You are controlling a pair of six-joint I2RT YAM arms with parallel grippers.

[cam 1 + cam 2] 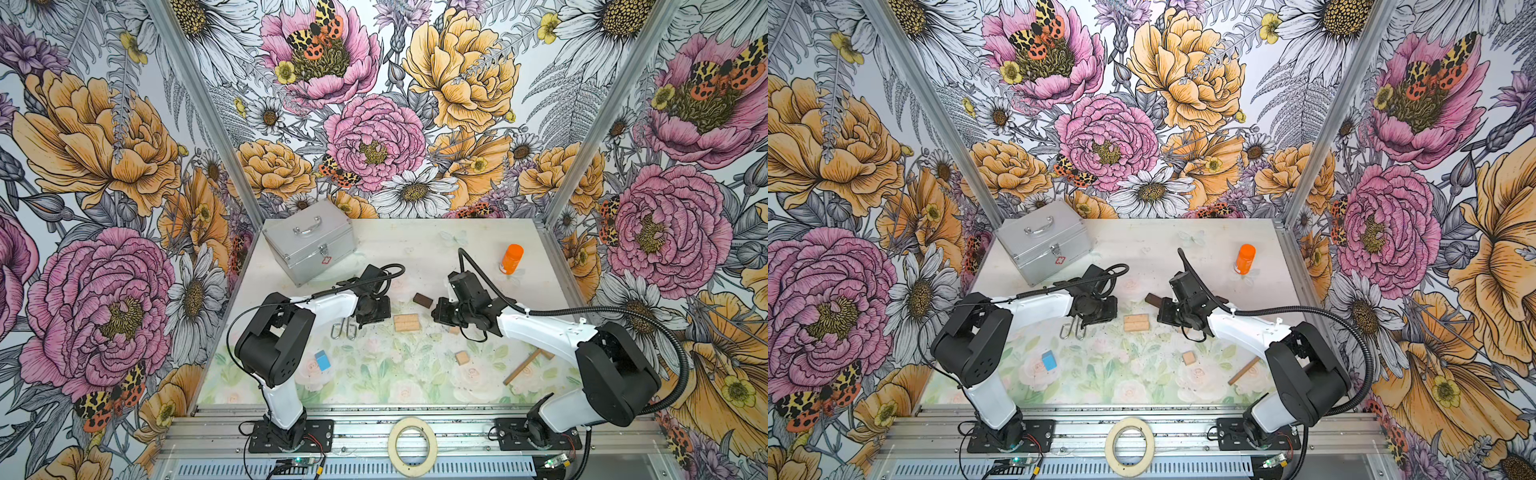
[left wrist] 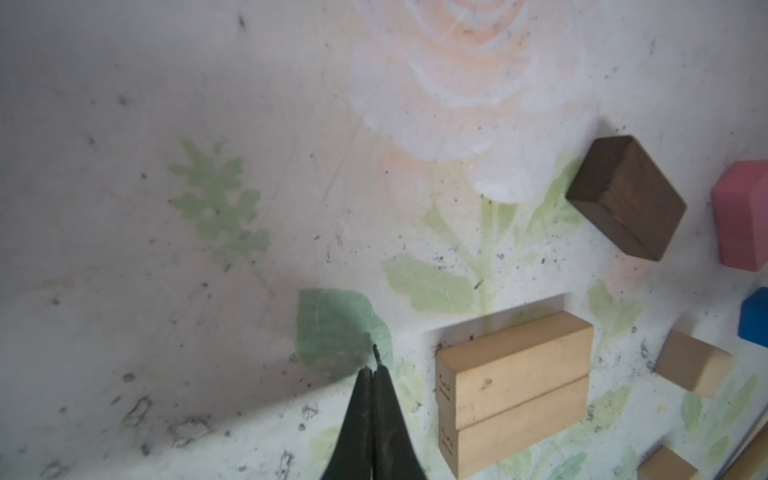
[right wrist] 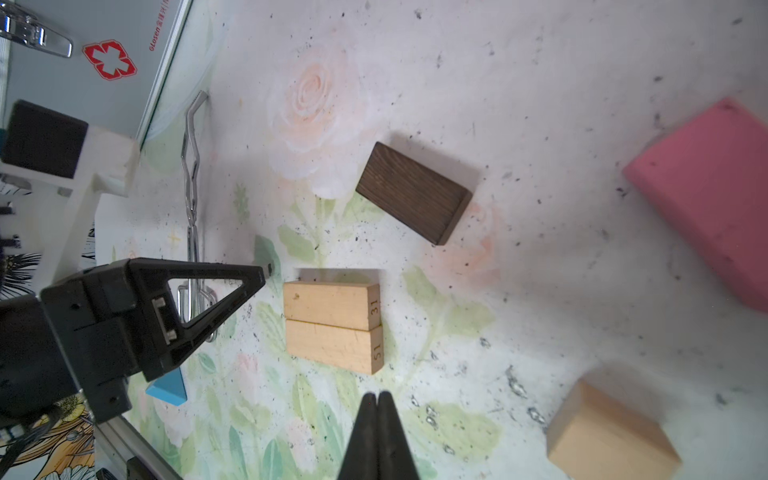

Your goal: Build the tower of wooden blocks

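Observation:
Two tan bars [image 1: 406, 323] [image 1: 1136, 323] [image 2: 515, 390] [image 3: 332, 324] lie flat side by side mid-table. No stacked wood block tower is in view. Behind them lies a dark brown bar [image 1: 422, 300] [image 3: 413, 193]. The pink bar [image 3: 706, 195] [image 2: 744, 216] shows only in the wrist views. A blue cube [image 1: 323, 360] sits front left and a tan cube [image 1: 461, 357] front right. My left gripper [image 1: 380, 316] [image 2: 374, 370] is shut and empty, just left of the tan bars. My right gripper [image 1: 435, 316] [image 3: 377, 397] is shut and empty, just right of them.
A silver case [image 1: 309, 245] stands at the back left. Metal tongs [image 1: 343, 330] lie under my left wrist. An orange bottle [image 1: 512, 258] stands back right. A long wooden stick [image 1: 523, 366] lies front right. A tape roll [image 1: 411, 446] rests on the front rail.

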